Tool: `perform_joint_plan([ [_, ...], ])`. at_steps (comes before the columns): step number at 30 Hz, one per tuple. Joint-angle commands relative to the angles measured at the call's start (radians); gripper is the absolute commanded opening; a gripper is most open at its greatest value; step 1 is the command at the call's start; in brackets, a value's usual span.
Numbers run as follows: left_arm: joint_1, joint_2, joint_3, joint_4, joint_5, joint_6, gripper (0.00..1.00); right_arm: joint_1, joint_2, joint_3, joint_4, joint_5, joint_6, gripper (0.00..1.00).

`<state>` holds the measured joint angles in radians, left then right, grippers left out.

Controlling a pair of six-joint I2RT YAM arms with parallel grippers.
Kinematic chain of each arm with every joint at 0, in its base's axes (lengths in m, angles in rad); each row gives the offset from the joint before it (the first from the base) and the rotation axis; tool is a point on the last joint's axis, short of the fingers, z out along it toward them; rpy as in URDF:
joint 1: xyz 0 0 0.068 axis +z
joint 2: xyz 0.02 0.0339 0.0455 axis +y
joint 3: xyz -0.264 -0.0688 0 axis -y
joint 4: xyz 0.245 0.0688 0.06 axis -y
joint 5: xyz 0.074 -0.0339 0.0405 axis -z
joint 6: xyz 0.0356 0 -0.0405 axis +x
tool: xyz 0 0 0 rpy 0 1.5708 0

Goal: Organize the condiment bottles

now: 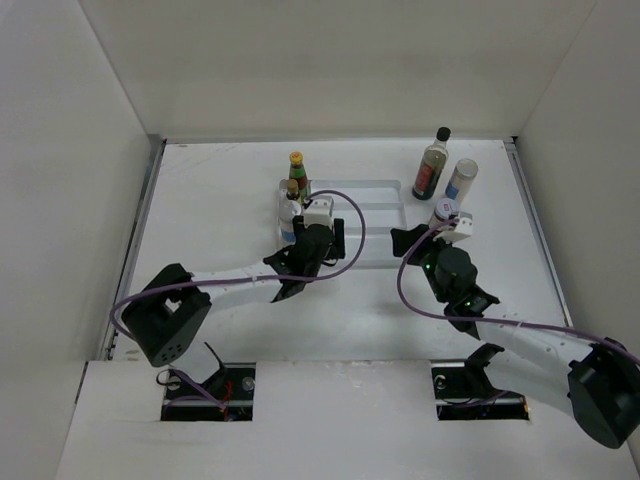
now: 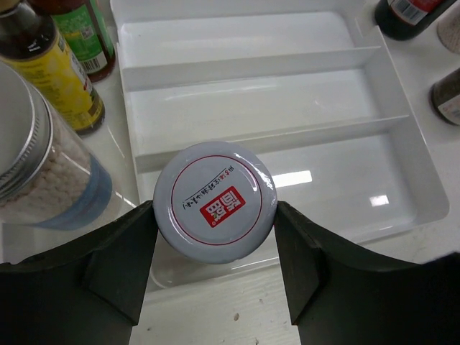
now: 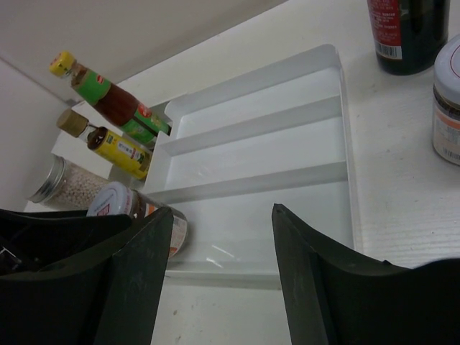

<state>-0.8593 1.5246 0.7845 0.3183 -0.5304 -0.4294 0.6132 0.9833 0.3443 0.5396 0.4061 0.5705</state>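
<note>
My left gripper (image 2: 215, 219) is shut on a short red-labelled jar with a white lid (image 2: 215, 201). It holds the jar at the left end of the nearest compartment of the white divided tray (image 2: 424, 180). The jar also shows in the right wrist view (image 3: 140, 212). My right gripper (image 3: 219, 210) is open and empty, near the tray's front right. In the tray's left column stand a yellow-capped green-and-red bottle (image 1: 297, 168), a yellow-labelled bottle (image 2: 50, 68) and a silver-lidded clear jar (image 2: 39, 165). Right of the tray stand a tall dark bottle (image 1: 432, 165), a blue-labelled bottle (image 1: 461, 180) and a second red-labelled jar (image 1: 445, 210).
The tray (image 1: 380, 188) has three long compartments, and the two far ones hold nothing. White walls enclose the table at the left, back and right. Purple cables loop over both arms.
</note>
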Motion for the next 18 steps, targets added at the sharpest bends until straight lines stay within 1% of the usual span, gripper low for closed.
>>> perform_joint_plan([
  [1, -0.023, -0.018, 0.004, 0.15, -0.02, -0.002, 0.31, -0.01, 0.0, -0.004, 0.052, 0.013, 0.008, 0.65],
  [5, -0.028, 0.019, -0.008, 0.143, -0.026, -0.002, 0.33, -0.013, 0.005, -0.005, 0.051, 0.013, 0.009, 0.7],
  [7, -0.028, 0.035, -0.01, 0.142, -0.029, -0.002, 0.36, -0.013, -0.005, -0.005, 0.049, 0.013, 0.009, 0.77],
  [8, -0.031, 0.037, -0.01, 0.14, -0.029, -0.002, 0.4, -0.014, -0.012, -0.008, 0.048, 0.017, 0.009, 0.82],
  [10, -0.037, 0.034, -0.017, 0.14, -0.04, 0.001, 0.48, -0.014, -0.021, -0.007, 0.037, 0.017, 0.006, 0.86],
  [13, -0.034, 0.016, -0.036, 0.148, -0.046, 0.003, 0.66, -0.019, -0.04, 0.01, -0.012, 0.034, -0.003, 0.91],
  [16, -0.031, -0.029, -0.059, 0.15, -0.037, 0.007, 0.8, -0.056, -0.031, 0.044, -0.094, 0.082, -0.003, 0.94],
  [18, -0.027, -0.085, -0.083, 0.153, -0.028, 0.012, 0.87, -0.089, -0.014, 0.077, -0.156, 0.111, -0.001, 0.95],
])
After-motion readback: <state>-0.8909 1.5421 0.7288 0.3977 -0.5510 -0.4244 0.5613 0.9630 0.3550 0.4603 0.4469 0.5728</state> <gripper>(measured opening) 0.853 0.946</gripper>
